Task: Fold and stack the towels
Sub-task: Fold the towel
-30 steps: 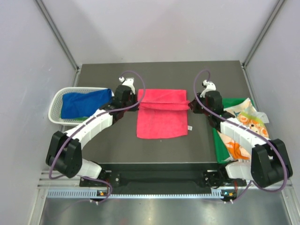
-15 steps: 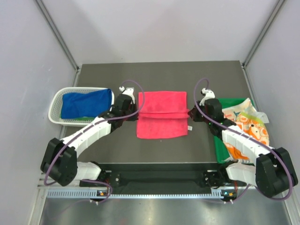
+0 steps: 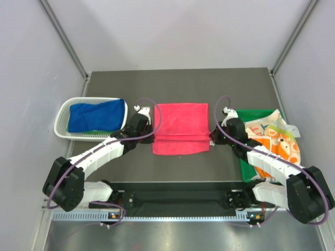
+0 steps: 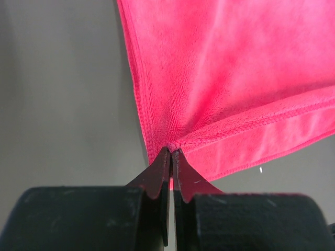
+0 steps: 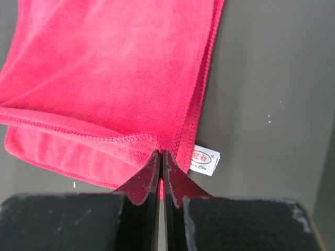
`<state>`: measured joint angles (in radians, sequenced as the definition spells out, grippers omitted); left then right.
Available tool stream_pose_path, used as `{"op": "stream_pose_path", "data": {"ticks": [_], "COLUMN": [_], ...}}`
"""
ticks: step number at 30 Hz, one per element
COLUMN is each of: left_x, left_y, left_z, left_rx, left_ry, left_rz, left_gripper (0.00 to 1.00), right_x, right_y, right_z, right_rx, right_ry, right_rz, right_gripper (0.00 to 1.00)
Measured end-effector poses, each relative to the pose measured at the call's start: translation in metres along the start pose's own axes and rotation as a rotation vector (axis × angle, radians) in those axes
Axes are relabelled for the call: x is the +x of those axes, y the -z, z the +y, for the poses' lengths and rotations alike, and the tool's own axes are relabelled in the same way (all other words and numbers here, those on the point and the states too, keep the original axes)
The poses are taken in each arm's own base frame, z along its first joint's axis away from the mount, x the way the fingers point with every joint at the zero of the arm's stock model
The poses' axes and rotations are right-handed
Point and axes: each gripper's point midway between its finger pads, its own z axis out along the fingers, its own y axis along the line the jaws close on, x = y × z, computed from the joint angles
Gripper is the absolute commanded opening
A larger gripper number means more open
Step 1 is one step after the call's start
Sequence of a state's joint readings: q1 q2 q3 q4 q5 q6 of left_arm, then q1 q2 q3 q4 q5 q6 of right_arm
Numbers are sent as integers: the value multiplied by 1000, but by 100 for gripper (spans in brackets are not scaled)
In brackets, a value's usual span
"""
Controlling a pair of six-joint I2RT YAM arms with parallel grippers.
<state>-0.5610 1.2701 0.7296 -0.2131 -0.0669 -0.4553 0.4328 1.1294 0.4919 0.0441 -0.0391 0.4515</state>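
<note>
A pink-red towel point(image 3: 181, 125) lies in the middle of the dark table, its far half doubled over toward the near edge. My left gripper point(image 3: 153, 137) is shut on the left corner of the folded-over edge point(image 4: 172, 145). My right gripper point(image 3: 211, 138) is shut on the right corner point(image 5: 159, 149), next to the white label point(image 5: 204, 160). A blue towel point(image 3: 97, 115) lies in the white mesh basket point(image 3: 64, 117) at the left. A white and orange printed towel point(image 3: 277, 141) lies on the green tray point(image 3: 264, 113) at the right.
The basket stands close to my left arm, and the green tray lies under my right arm. Grey walls enclose the table on three sides. A black rail point(image 3: 178, 198) runs along the near edge.
Both grippers have pulled the far edge of the pink-red towel toward the near side, so the folded-over flap now covers most of the lower half.
</note>
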Motion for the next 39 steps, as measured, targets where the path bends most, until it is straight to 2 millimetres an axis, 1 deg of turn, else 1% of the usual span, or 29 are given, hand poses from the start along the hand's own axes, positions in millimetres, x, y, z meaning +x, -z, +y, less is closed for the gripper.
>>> {"op": "stream_pose_path", "data": {"ticks": [3,9,10,12,15,16,17,18,20,21,23,24,27,28,31,32,34,36,39], "left_x": [14,30,32,37,41,41,41,42,43,43,44,44,38,35,25,23,17,9,-6], "left_y": [-2,-7,-7,-8,-8,-8,-8,-8,-8,-7,-6,-4,3,6,15,16,19,20,18], "left_z": [1,1,1,2,3,2,2,1,0,0,1,0,-2,-4,-8,-9,-12,-15,-16], "left_rx": [1,14,13,14,15,17,19,22,27,29,30,31,43,49,66,69,73,68,39], "left_ry": [4,7,8,11,13,16,19,17,22,21,23,23,25,27,32,35,42,51,63], "left_rz": [30,61,65,74,83,84,85,88,91,92,92,90,68,56,25,19,12,3,-20], "left_gripper": [0,0,3,5,18,18,27,30,33,34,34,34,33,32,31,32,32,32,33], "right_x": [7,12,14,17,22,24,25,27,31,33,34,34,32,30,20,16,11,9,4], "right_y": [-1,-3,-3,-4,-5,-5,-5,-5,-5,-4,-4,-3,1,4,14,17,22,25,24], "right_z": [-3,-6,-7,-8,-9,-9,-10,-11,-13,-13,-13,-12,-9,-7,-1,0,1,-1,-2], "right_rx": [9,21,23,25,25,24,25,27,31,32,31,29,16,9,-8,-11,-12,3,28], "right_ry": [-12,-29,-30,-36,-39,-41,-43,-45,-48,-52,-55,-59,-64,-64,-62,-62,-62,-62,-60], "right_rz": [9,15,18,23,30,32,34,37,44,46,52,53,46,39,1,-13,-31,-36,-30], "right_gripper": [0,0,0,0,0,0,0,1,4,11,17,26,36,38,41,43,43,45,47]}}
